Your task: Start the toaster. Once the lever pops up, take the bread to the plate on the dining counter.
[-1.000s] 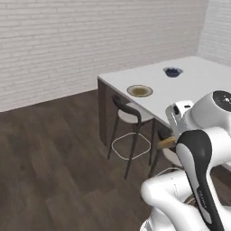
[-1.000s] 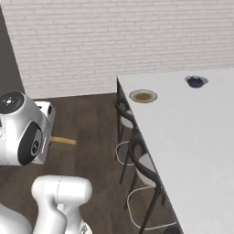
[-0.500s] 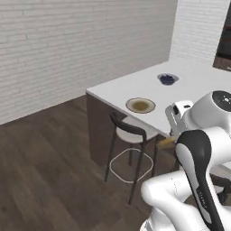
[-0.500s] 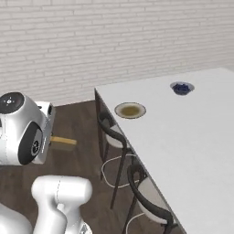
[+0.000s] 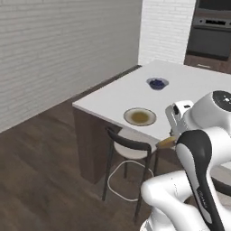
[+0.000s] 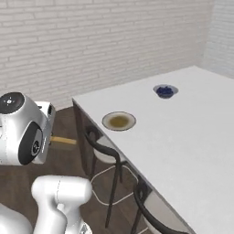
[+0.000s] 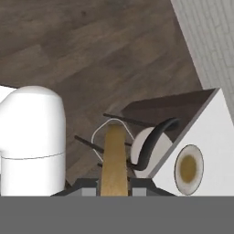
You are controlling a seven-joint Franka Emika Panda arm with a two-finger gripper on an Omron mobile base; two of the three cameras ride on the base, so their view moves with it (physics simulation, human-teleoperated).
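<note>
Two fingers pinch the bread edge-on, held out over the dark floor beside a stool. No writing is legible anywhere. Arm folded high, hand level. Nearby on the white table sits the plate, with a berry bowl farther along.
</note>
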